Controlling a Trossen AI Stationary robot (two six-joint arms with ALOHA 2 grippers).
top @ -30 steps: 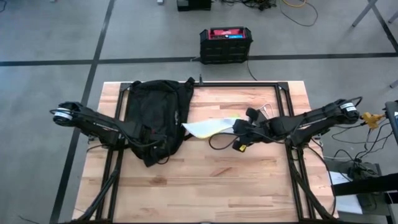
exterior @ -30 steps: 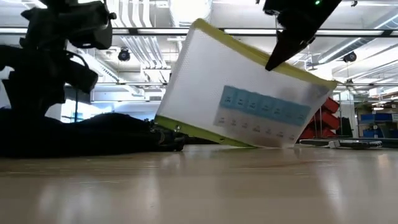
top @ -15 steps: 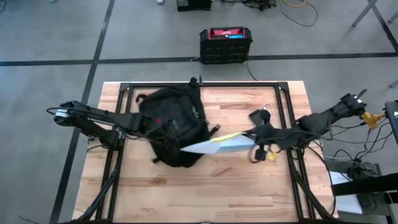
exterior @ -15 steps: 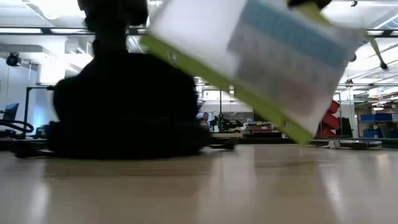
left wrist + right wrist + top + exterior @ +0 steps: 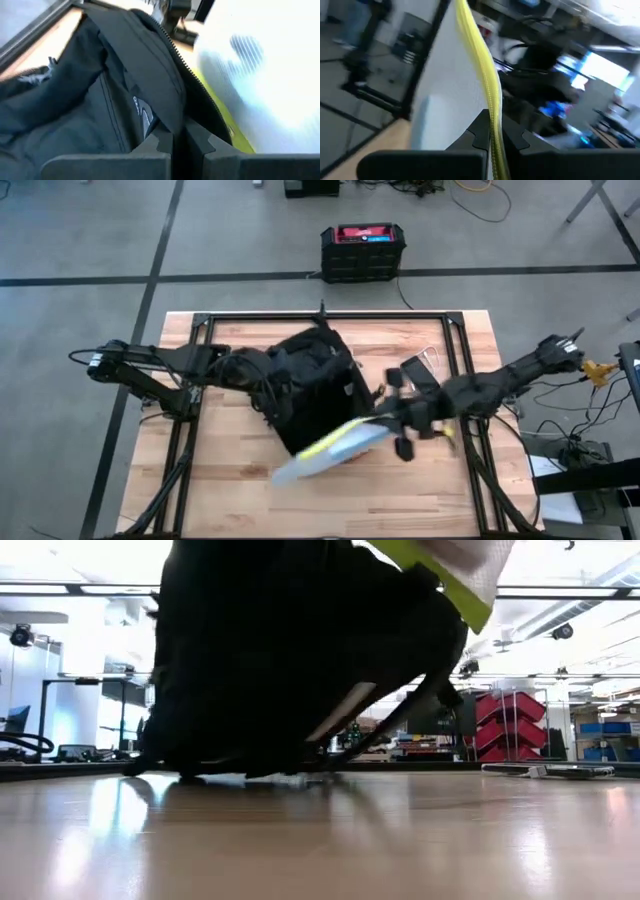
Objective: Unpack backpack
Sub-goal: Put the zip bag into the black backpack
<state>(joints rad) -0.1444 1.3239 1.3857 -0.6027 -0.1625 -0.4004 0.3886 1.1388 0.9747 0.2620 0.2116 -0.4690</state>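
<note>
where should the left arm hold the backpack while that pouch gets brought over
Best on the zipper edge of the backpack, near its opening, coming from the left side. The left end effector is already shut on that folded flap, which is stiff enough to pinch. The right end effector holds the white pouch by its yellow edge, carrying it toward the backpack.

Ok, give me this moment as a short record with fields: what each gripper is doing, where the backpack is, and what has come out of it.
left gripper: shut on the backpack's fabric
right gripper: shut on the yellow edge of the pouch
backpack: black, bunched up tall at mid-table, zip open
pouch: white mesh with yellow trim, lifted off the table on the backpack's near side, tilted
table: light wood, black frame rails on it
floor beyond table: black-and-red box
</note>
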